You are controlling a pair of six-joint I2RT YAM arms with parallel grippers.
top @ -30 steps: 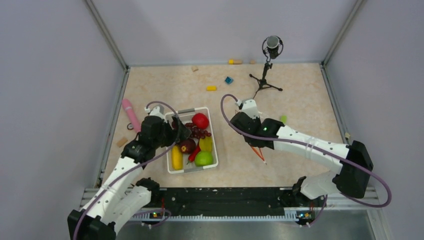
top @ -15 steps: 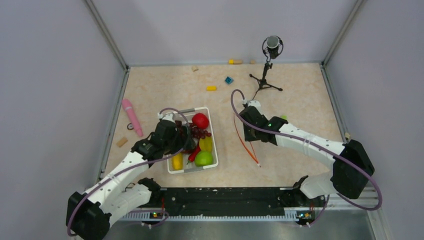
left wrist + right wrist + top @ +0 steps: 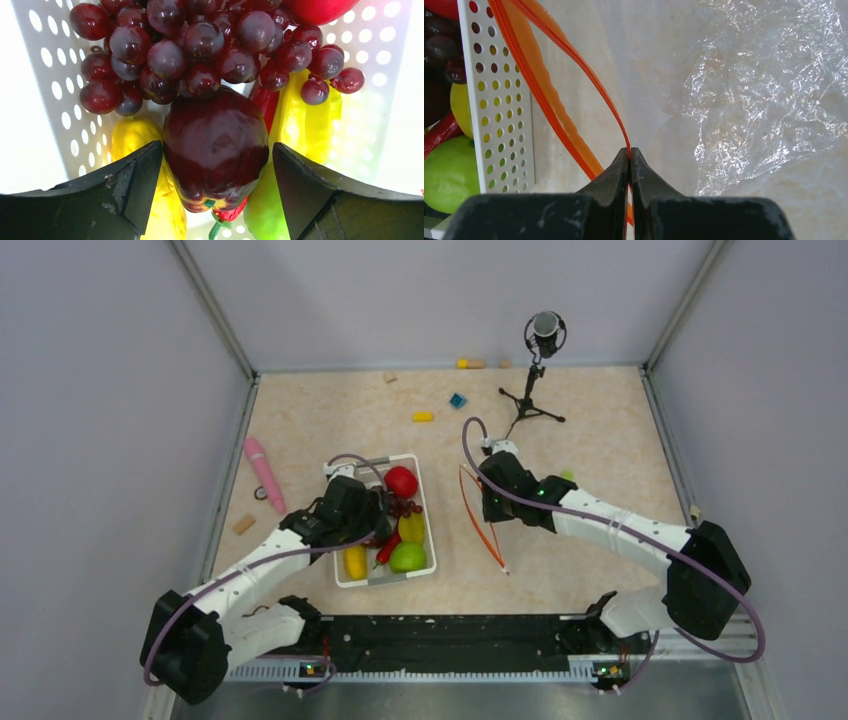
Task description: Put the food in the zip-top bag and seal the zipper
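The white basket [image 3: 342, 578] holds the food: red apple [image 3: 401, 481], grapes [image 3: 402, 507], green fruit [image 3: 407, 557], yellow pieces [image 3: 354, 563], red chili [image 3: 388, 549]. My left gripper [image 3: 366, 516] is down in the basket, open, its jaws on either side of the maroon fruit [image 3: 215, 135] without gripping it. Grapes [image 3: 200, 50] lie just beyond it. My right gripper [image 3: 490, 506] is shut on one lip of the orange-red zipper [image 3: 594, 82], held up beside the basket wall [image 3: 499, 100]. The other lip [image 3: 541, 100] hangs apart. The clear bag [image 3: 764, 100] lies crinkled to the right.
A pink stick [image 3: 263, 471] lies left of the basket. A microphone tripod [image 3: 533, 400] stands at the back. Small yellow [image 3: 423, 417], blue [image 3: 457, 400] and green [image 3: 567, 478] blocks are scattered on the table. Grey walls enclose three sides.
My left gripper moved right and down into the basket, over the maroon fruit. My right gripper shifted back and left with the zipper lip, and the bag mouth opened towards the basket.
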